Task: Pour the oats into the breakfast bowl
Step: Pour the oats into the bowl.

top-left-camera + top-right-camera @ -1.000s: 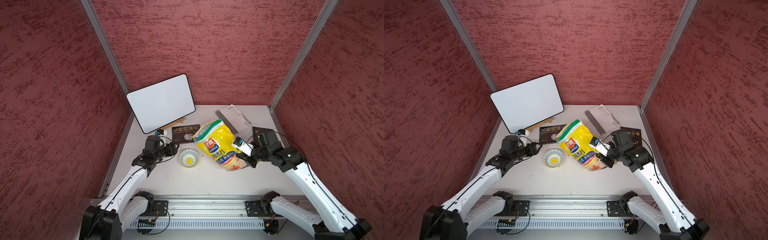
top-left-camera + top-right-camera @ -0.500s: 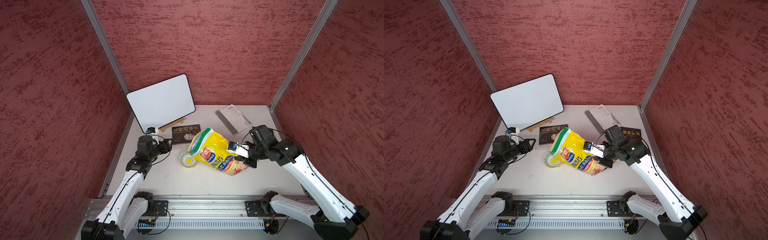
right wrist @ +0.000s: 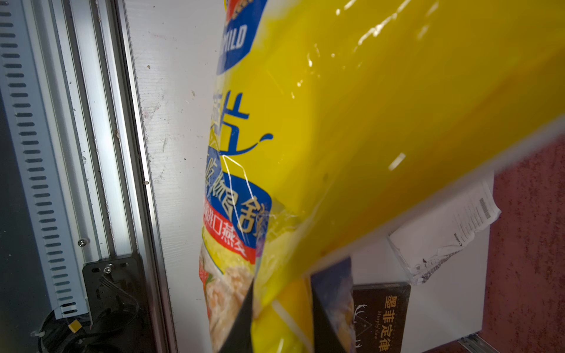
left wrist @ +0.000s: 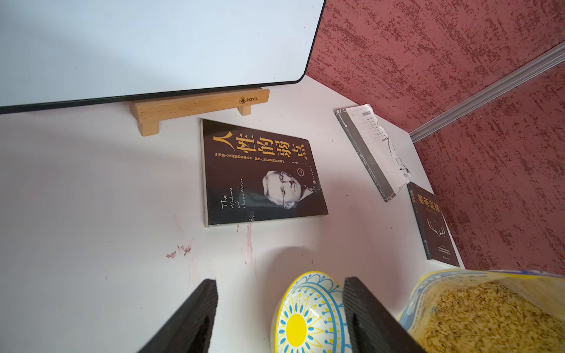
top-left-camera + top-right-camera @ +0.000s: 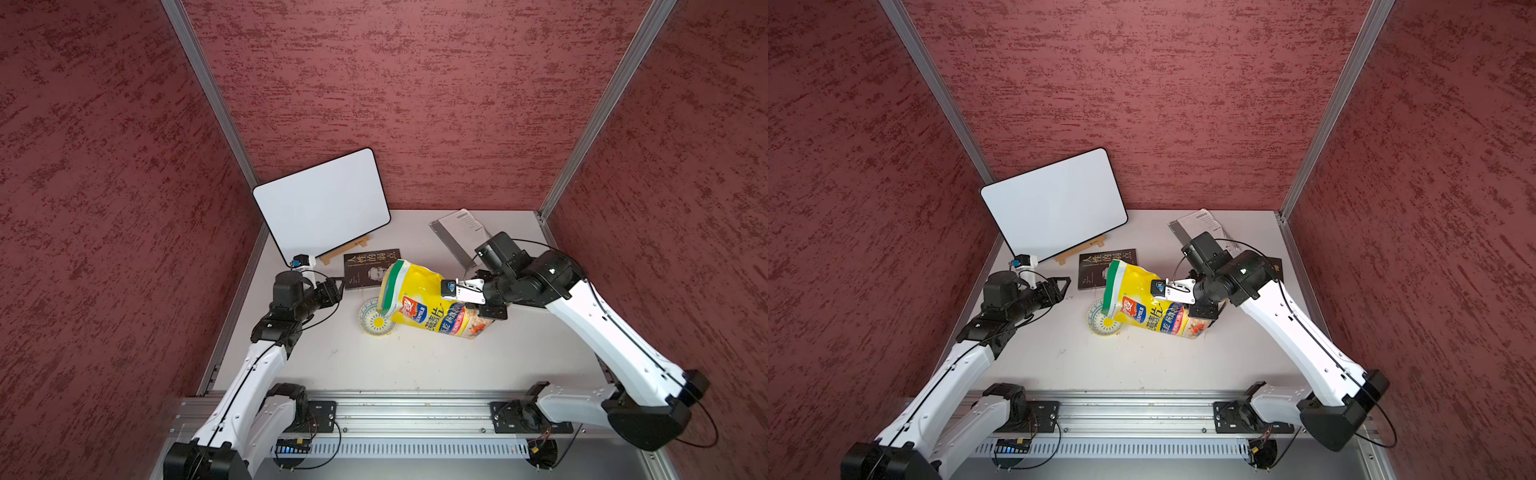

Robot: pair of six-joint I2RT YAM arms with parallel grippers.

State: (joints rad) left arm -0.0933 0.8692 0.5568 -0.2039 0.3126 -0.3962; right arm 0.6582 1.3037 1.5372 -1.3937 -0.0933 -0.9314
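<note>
Gripping the bottom end of the large crinkly yellow plastic oat bag (image 5: 419, 303) (image 3: 367, 91), the right gripper (image 5: 489, 309) (image 3: 284, 318) has its black fingers (image 3: 328, 308) pinched on the plastic, clearest in the right wrist view. Right arm reaches in from the front rail, forearm angled up toward table centre, wrist bent and rolled sideways. Bag is lifted and tilted, its green-banded open mouth toward the bowl, and in both top views it overlaps the far right rim of the small round ceramic bowl with blue pattern and yellow flower centre (image 5: 372, 326) (image 5: 1100, 324). Bowl sits on the white table (image 5: 415, 361) near centre. Pale beige oat flakes (image 4: 477, 314) sit inside the bag mouth, seen in the left wrist view just beside the bowl (image 4: 305, 318). Left arm stretches forward along the table's left side, forearm raised, wrist roughly level. Left gripper (image 5: 334, 289) (image 4: 278, 321) points toward the dark paperback book with gold lettering (image 5: 370, 268), jaws spread wide, holding nothing, near the bowl but apart from it in both top views. White rectangular board on a wooden stand (image 5: 322, 205) leans at the back left.
</note>
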